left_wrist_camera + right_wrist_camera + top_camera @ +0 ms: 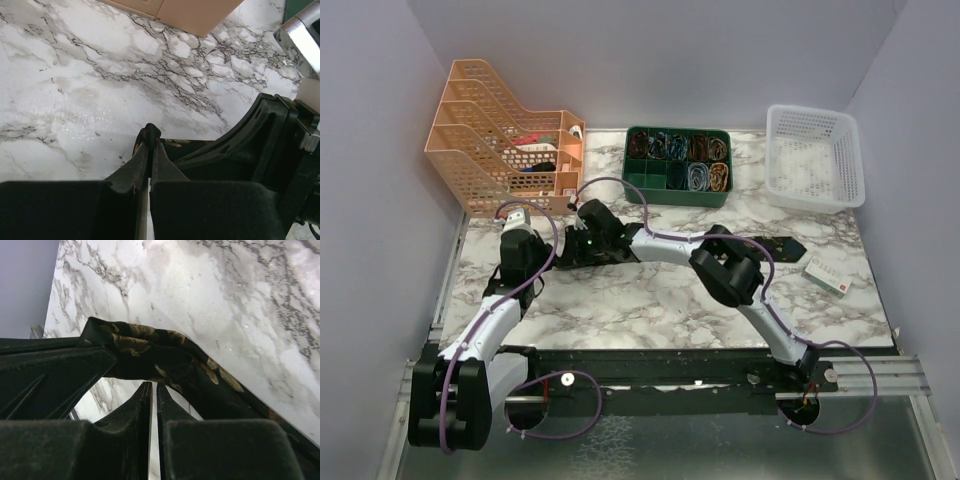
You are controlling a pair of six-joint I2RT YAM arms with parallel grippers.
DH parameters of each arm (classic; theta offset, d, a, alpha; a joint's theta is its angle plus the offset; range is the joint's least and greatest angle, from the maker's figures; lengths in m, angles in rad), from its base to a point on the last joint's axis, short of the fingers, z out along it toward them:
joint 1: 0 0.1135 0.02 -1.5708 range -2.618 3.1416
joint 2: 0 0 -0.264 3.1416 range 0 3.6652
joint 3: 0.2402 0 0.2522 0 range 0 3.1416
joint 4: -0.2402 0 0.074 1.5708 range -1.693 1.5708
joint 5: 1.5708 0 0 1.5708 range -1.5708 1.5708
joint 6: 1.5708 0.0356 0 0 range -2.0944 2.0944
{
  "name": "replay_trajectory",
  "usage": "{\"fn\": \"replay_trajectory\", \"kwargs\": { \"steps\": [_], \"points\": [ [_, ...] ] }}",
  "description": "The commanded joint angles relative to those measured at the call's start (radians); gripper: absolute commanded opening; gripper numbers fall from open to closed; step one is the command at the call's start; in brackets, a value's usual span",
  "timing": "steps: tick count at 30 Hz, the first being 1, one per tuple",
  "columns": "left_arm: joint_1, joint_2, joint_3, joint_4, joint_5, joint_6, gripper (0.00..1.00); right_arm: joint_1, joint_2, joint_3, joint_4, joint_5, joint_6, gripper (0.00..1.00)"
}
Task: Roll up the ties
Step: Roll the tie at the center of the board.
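- You have the tie (778,243) laid flat on the marble table (620,305), on the near side of the green tray (660,198). It runs along the tray's front wall and reaches past both of the tray's ends.
- Its broader end lies beyond the tray's right end. Its other end is beyond the tray's left end, where your two grippers meet.
- Your left gripper (149,150) has its jaws pressed together. A dark lump of the tie (150,133) with tan flecks sits right at the tips, clamped between them as far as the wrist view shows.
- Your right gripper (154,388) has its jaws together with only a sliver of light between the fingers (135,405). A folded bunch of the tie (150,350), black with gold flecks, lies just beyond the tips. You cannot tell from here whether any fabric is pinched.
- The tray's compartments hold rolls of patterned fabric (670,146).
- Left of the tray stands the orange organiser (480,150). Right of the tray sits the white basket (815,203).
- Nearer you than the basket and well right of the tray lies a small box (830,275), white with red and green marks. Its print is too small to read.
- No brand name or label is readable on the tie, the tray or the organiser.
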Motion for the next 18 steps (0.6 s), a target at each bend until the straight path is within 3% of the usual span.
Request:
{"fn": "replay_trajectory", "kwargs": {
  "steps": [1, 18],
  "points": [
    [-0.005, 0.003, 0.033, -0.034, -0.03, -0.009, 0.0, 0.028, 0.011, -0.019, 0.073, 0.0, 0.024, 0.13],
    [-0.006, -0.015, 0.033, -0.044, -0.018, -0.009, 0.0, 0.019, 0.09, 0.08, 0.027, 0.157, -0.004, 0.13]
  ]
}}
